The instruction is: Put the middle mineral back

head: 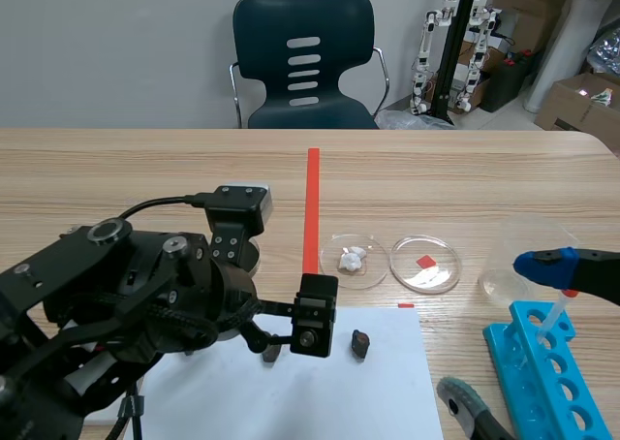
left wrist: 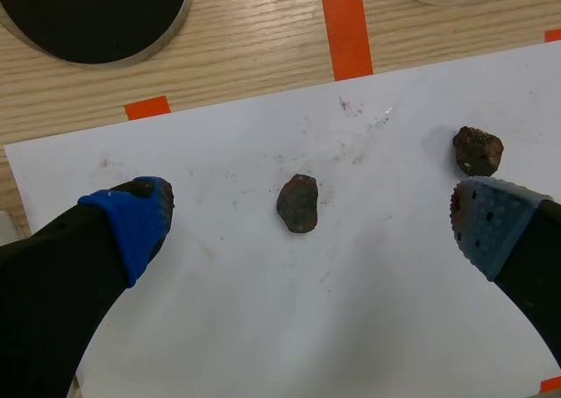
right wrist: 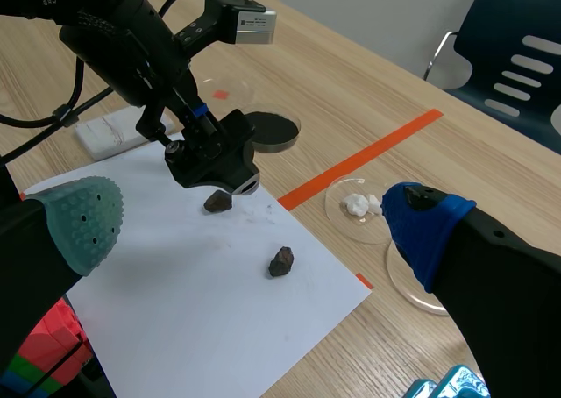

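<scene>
Mineral (left wrist: 298, 202): a dark brown, rough, oval lump. In the left wrist view it lies on a scuffed white sheet (left wrist: 263, 328), midway between the dotted pads of the released left pincer (left wrist: 311, 221) and touching neither. A second, knobbly rock (left wrist: 478, 150) lies just beside the right pad. A black disc (left wrist: 88, 17) is cut off at the edge.

In the scene view the sheet rests on a pale wood-grain counter (head: 145, 169), and the left arm hides a small part of the mineral. Beyond stand a clear round dish (head: 441, 277) and another holding white lumps (head: 351, 258). A blue rack (head: 542, 372) is cropped. A dark chair (head: 303, 57) stands before a grey wall.

In the right wrist view the right pincer (right wrist: 254, 227) hangs released, well apart from both stones.
</scene>
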